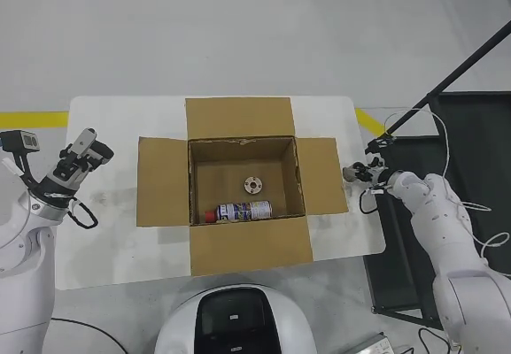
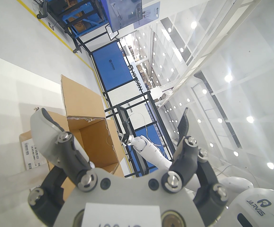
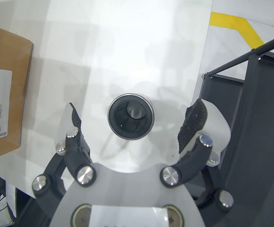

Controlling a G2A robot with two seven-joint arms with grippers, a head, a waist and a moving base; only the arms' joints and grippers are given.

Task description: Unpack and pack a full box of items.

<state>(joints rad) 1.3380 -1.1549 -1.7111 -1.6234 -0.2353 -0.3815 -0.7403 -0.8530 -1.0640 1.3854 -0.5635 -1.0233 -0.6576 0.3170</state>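
Packing is judged to be the step in hand, though it could be read the other way too. The cardboard box (image 1: 240, 116) is sat in the middle of the tabletop (image 1: 113, 257) with all four flaps folded out. Only two things can be made out inside: a spray can (image 1: 244, 211) laid on its side by the wall nearest the robot, and a small round flanged ring (image 1: 253, 186) just beyond it, apart from the can. That's not much for a "full box", so how far along things are can't really be called.

The right claw (image 1: 359, 172) is held over the right edge of the tabletop, jaws spread wide, nothing gripped. Right below it a short black-and-metal cylinder (image 3: 130, 119) is stood upright on the tabletop, framed between the two pads (image 3: 193, 121) but touched by neither. The left claw (image 1: 91, 145) is parked at the left edge, spread open and empty too, tipped up away from the box.

If packing is right, the right claw would next need to be closed on the cylinder and lifted with it off the tabletop. Since the cylinder is round and standing upright, it should be gripped across its body, or it may get knocked over
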